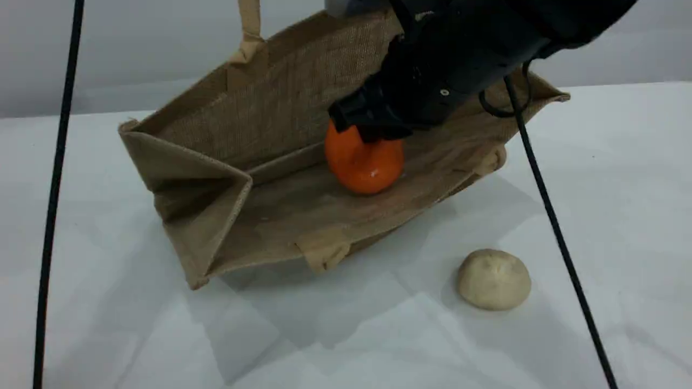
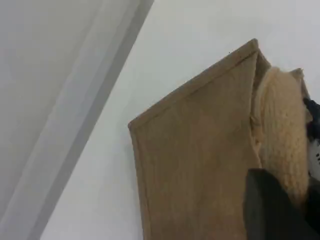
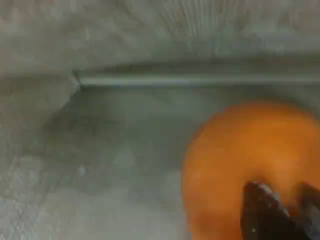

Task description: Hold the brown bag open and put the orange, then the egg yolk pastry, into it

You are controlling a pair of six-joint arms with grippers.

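Note:
The brown bag [image 1: 270, 124] lies tilted on its side with its mouth facing the camera. One beige handle [image 1: 249, 21] runs up out of the scene view. In the left wrist view my left gripper [image 2: 292, 202] is shut on that fuzzy handle [image 2: 282, 135], above the bag's outer wall [image 2: 200, 165]. The orange [image 1: 363, 162] sits inside the bag, touching its lower wall. My right gripper [image 1: 373, 129] clasps the orange's top. Its dark fingertips [image 3: 260, 212] lie against the orange [image 3: 240, 165] in the right wrist view. The egg yolk pastry [image 1: 493, 279] rests on the table in front of the bag, to the right.
A black cable [image 1: 54, 189] hangs down the left side of the scene view. Another black cable [image 1: 557, 227] slants from the right arm past the pastry. The white table [image 1: 346, 335] stretches in front of the bag; a grey wall stands behind.

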